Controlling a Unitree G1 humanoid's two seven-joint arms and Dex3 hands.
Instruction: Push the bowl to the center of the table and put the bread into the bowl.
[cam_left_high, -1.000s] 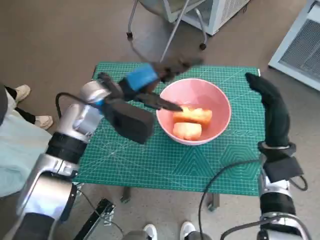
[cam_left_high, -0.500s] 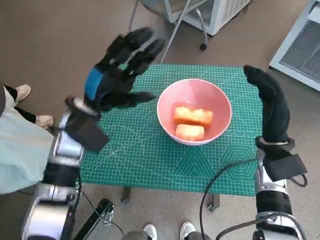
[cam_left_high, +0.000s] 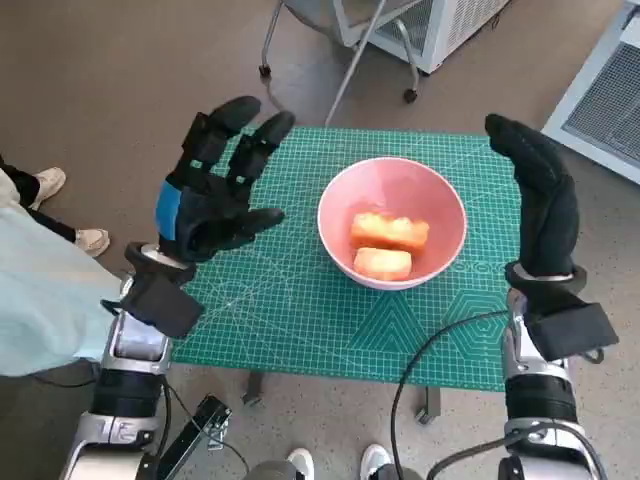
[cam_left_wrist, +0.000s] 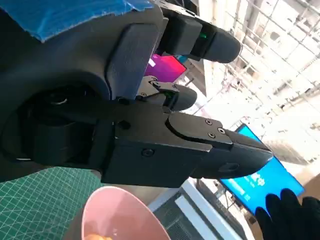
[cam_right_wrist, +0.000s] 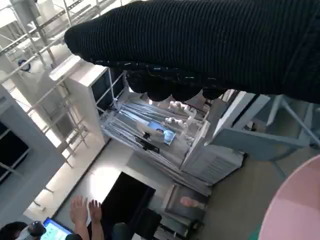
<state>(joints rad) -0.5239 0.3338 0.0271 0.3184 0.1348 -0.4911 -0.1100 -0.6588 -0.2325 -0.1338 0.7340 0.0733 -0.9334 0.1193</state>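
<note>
The round pink bowl (cam_left_high: 392, 221) sits right of centre in the frame on the green-matted table (cam_left_high: 300, 310), two golden bread pieces (cam_left_high: 385, 245) inside. Left robot hand (cam_left_high: 213, 195) hangs spread and empty at frame left; the gloved right robot hand (cam_left_high: 540, 200), upright and holding nothing, is nearer.

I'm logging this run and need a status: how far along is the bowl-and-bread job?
It looks finished. The pink bowl sits near the middle of the green mat, and two pieces of bread lie inside it. Nothing is in hand: the left robot hand is raised with fingers spread, and the right robot hand holds nothing. Nothing visible remains to be done.
</note>
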